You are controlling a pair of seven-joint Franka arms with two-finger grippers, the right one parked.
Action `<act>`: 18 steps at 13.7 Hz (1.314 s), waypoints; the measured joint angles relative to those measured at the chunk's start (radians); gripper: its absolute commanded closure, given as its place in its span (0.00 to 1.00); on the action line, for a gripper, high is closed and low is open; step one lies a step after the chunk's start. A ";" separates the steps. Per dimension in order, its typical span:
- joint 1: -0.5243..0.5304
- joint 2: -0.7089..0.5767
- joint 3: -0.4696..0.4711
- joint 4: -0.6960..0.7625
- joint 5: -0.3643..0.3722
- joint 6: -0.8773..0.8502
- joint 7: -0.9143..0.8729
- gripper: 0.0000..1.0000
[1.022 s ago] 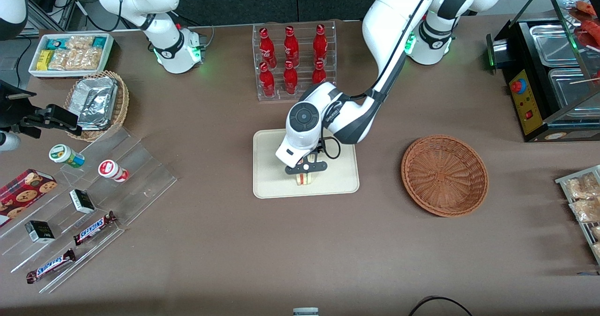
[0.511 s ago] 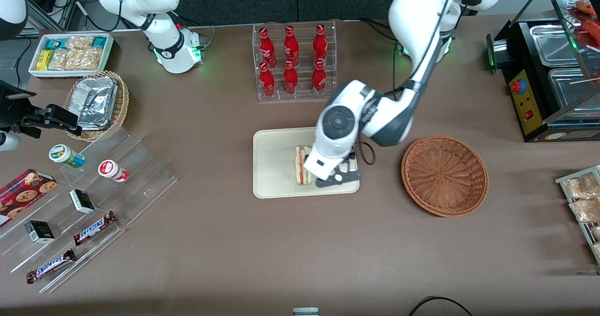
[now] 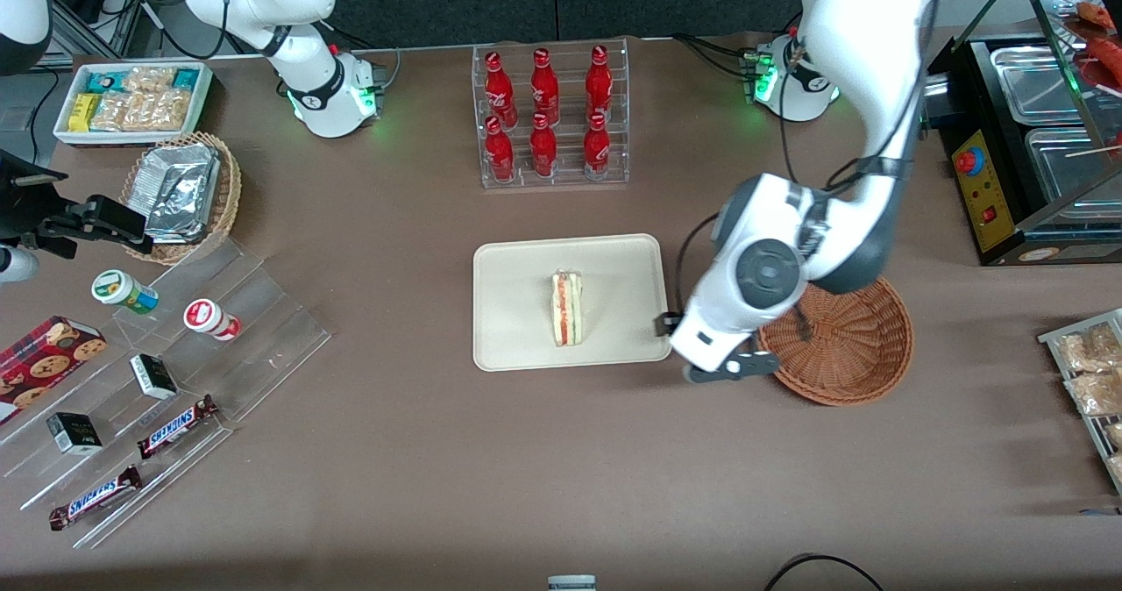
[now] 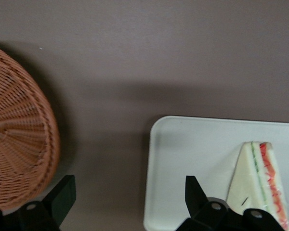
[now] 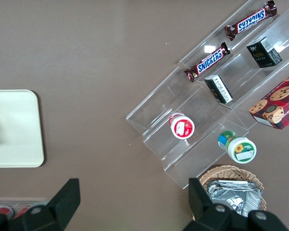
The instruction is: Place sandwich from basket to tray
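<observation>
Gripper (image 3: 712, 359) now withdrawn between tray (image 3: 517, 262) and basket (image 3: 868, 354), fingers (image 4: 195, 190) apart, clear of sandwich (image 3: 566, 308).

sandwich (image 3: 566, 308): on tray (image 3: 517, 345) | basket (image 3: 855, 354): empty | claw (image 3: 727, 369): open, between them

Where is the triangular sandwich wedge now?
The triangular sandwich wedge lies on the cream-white rectangular tray, released; the open gripper hovers between tray and reddish-brown wicker basket.

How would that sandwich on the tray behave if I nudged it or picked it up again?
The sandwich stands on a narrow edge on the tray, so a nudge would probably tip it. Its layered filling suggests it is soft and may squash or split. The gripper hangs open between tray and basket.
</observation>
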 measured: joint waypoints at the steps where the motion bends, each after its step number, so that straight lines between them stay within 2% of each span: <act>1: 0.026 -0.011 0.001 -0.003 -0.006 -0.021 0.045 0.00; 7: 0.216 -0.092 0.001 -0.031 -0.020 -0.121 0.305 0.00; 11: 0.308 -0.232 -0.006 -0.128 -0.021 -0.139 0.389 0.00; 13: 0.341 -0.311 -0.018 -0.161 -0.021 -0.208 0.396 0.00; 15: 0.387 -0.380 -0.069 -0.176 0.013 -0.260 0.411 0.00; 18: 0.402 -0.455 -0.109 -0.179 0.067 -0.325 0.411 0.00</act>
